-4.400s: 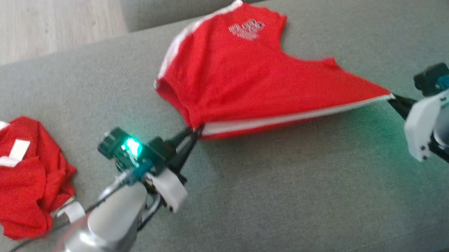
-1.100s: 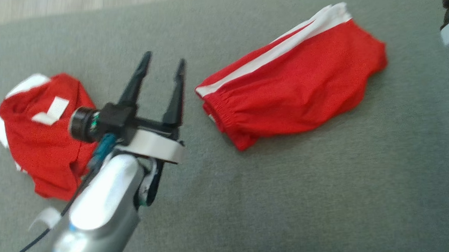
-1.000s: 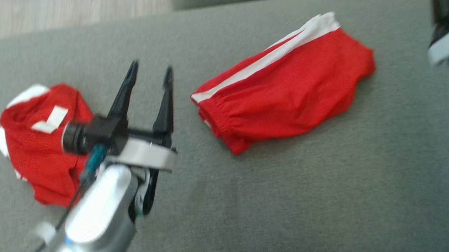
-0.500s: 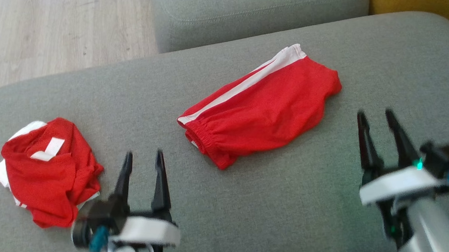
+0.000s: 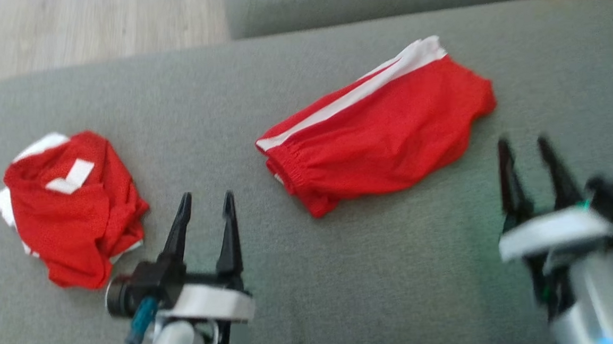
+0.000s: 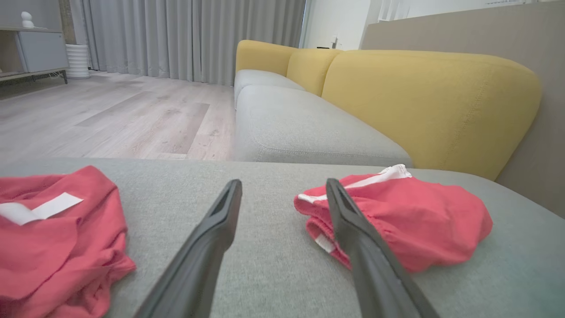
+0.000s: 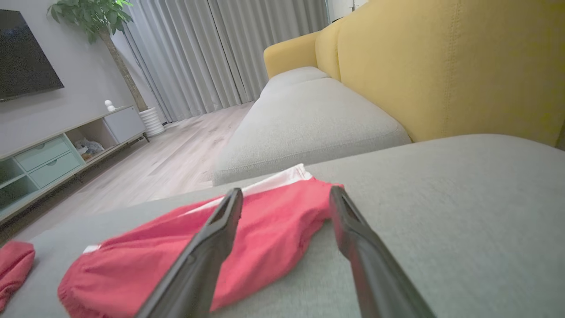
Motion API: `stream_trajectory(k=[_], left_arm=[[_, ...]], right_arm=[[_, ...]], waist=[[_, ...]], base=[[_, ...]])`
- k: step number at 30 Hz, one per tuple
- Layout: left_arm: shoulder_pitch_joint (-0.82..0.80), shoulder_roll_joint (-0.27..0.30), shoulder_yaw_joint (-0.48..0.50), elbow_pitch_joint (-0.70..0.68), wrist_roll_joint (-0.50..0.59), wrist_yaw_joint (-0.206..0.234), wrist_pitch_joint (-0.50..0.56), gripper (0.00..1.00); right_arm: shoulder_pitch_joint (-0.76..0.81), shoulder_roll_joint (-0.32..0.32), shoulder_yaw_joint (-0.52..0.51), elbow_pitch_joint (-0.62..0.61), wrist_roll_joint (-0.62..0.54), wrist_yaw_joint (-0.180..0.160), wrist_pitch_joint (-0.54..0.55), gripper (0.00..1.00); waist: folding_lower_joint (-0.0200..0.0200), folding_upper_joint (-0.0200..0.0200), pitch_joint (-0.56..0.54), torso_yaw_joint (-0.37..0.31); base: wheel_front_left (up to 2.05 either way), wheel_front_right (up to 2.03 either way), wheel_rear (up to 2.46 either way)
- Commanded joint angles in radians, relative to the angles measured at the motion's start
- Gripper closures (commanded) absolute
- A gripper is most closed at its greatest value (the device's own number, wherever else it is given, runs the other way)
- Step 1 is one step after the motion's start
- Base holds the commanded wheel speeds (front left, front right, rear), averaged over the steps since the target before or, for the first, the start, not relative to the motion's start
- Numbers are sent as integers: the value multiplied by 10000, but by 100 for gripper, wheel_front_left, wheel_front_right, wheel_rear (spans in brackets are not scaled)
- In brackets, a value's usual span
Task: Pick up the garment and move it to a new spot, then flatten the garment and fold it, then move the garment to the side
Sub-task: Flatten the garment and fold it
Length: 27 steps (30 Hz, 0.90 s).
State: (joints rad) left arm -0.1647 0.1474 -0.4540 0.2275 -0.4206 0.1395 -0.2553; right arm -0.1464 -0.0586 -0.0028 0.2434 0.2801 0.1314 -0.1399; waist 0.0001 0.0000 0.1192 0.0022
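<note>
Head view: the shorts lie folded in the middle of the grey cushion, and nothing touches them. Some seconds ago both grippers were pulling them wide by the edge. One second ago the left one was already low, clear of the waistband. Now the left gripper and the right gripper are drawn back to the lower part of the picture, each with fingers apart and empty. The camera has also shifted, so I think the shorts themselves did not move. My judgement is that the fold is done and only the move to the side remains. A second red pile lies crumpled at the left, well apart.

Left wrist view: the fingers stand open above the cushion. The shorts are ahead and to the right. The cloth looks thin, matte and soft, and it puffs up rather than lying flat. The waistband is gathered by elastic, and a white stripe runs along the top edge.

Right wrist view: these fingers are also open, and the leg end of the shorts lies just ahead of them. The cushion is a coarse weave with a rounded edge. The yellow backrest behind is smoother, with a stitched seam.
</note>
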Motion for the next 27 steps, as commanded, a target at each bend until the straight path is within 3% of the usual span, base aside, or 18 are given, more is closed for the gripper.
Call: stream_trajectory(k=[1,6,14,21,27], left_arm=[[-555,-11,389,-281,98,-73,-64,0],[-1044,-254,297,-151,339,-302,-64,0],[-1733,-662,-35,162,644,-538,-64,0],[-1949,-811,61,155,669,-590,-64,0],[-1997,-861,130,165,773,-618,-64,0]], right_arm=[[-936,-47,54,-414,27,-7,173,0],[-2635,-479,-873,267,-364,-7,1317,0],[-4823,-1255,-2515,3386,-1208,-7,2909,0],[-5650,-1803,-2466,5621,-1655,-7,3203,0],[-6017,-2002,-1540,6732,-1257,-7,3296,0]], waist=[[-1,0,515,300],[-1,0,1332,772],[-1,0,1957,1537],[-1,0,2201,1866],[-1,0,2325,1898]], base=[[0,0,0],[0,0,0],[0,0,0],[0,0,0],[0,0,0]])
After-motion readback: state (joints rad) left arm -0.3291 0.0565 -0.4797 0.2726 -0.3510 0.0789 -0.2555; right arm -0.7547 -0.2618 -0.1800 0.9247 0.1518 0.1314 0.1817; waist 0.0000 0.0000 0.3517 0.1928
